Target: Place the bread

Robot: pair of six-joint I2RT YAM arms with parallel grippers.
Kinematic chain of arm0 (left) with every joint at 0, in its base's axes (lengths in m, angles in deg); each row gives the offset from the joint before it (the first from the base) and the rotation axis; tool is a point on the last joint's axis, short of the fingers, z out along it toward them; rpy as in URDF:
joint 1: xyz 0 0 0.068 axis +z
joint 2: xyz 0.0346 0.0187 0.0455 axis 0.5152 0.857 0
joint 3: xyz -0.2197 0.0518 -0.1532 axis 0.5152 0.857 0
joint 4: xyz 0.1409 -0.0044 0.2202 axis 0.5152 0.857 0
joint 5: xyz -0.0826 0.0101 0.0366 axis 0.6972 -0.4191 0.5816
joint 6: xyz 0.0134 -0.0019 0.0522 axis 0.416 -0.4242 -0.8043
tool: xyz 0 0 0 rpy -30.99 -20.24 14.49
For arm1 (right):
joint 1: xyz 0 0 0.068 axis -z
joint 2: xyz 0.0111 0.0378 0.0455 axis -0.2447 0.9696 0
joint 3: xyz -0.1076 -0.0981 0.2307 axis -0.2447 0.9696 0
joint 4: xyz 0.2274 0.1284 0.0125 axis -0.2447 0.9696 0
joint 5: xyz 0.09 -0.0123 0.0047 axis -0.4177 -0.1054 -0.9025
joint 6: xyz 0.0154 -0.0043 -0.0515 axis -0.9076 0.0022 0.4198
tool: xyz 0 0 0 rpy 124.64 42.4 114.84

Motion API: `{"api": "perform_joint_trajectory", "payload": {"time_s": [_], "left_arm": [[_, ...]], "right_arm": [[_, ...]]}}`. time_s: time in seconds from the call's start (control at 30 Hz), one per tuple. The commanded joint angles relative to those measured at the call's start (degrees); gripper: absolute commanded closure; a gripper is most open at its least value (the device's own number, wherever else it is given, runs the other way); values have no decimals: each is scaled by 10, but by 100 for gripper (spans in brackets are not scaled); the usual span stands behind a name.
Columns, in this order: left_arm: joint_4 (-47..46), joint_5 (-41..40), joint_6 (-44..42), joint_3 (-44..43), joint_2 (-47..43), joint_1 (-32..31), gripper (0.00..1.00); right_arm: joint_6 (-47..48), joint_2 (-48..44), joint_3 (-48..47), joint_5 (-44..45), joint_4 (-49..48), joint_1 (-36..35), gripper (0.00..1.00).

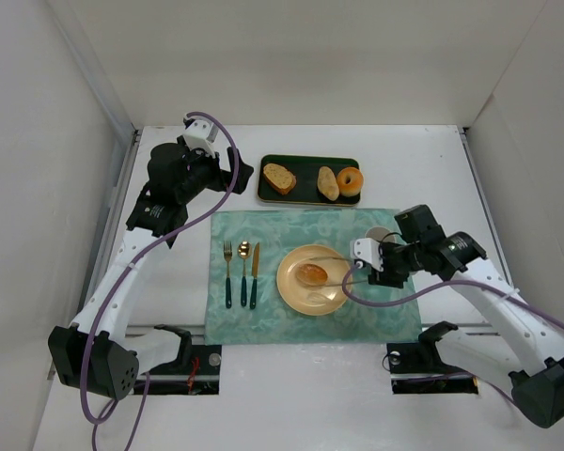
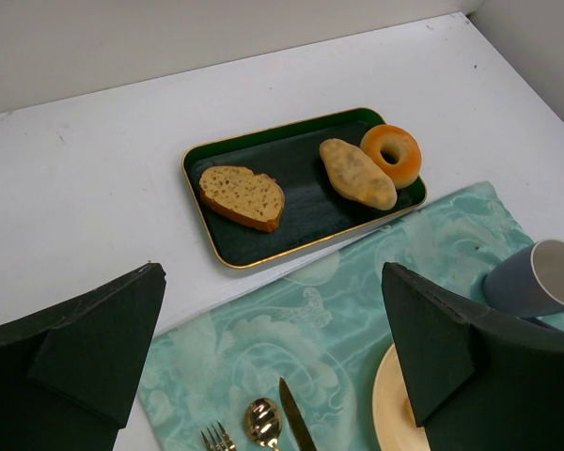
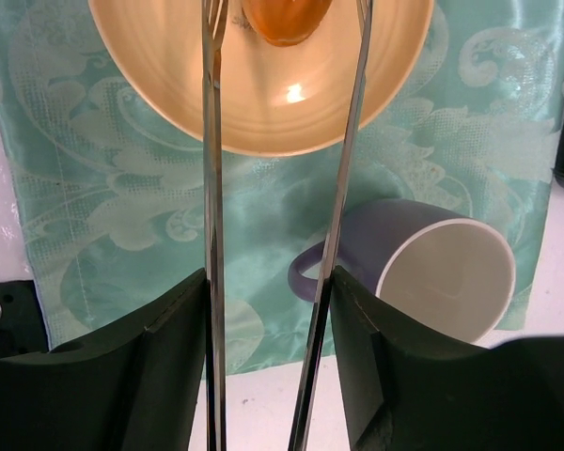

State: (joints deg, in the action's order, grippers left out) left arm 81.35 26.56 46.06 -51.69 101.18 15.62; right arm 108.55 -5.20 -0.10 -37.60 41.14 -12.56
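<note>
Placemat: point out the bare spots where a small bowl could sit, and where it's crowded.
Free: the band of placemat between tray and cutlery; the near strip in front of the plate. Crowded: the right side, where mug, plate and right end effector with tongs meet.

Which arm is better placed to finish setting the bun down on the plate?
Right. Its gripper holds the tongs, whose tips flank the bun on the plate. The left gripper is open, back near the tray.
</note>
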Motion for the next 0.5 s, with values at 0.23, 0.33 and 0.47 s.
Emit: {"api": "perform_joint_trajectory", "payload": {"time_s": [0.23,0.33,0.47], "left_arm": [[-24,2,-6,-2,-14,-2,0],[-24,2,-6,-2,-14,-2,0],[-24,2,-6,-2,-19,-2,0]], "right_arm": [[-61,-34,-107,-55,-32,33,45],[-133,-34,-113,-43,-98,61,45],[-209,-34,-96,-3,-193,101,45]]}}
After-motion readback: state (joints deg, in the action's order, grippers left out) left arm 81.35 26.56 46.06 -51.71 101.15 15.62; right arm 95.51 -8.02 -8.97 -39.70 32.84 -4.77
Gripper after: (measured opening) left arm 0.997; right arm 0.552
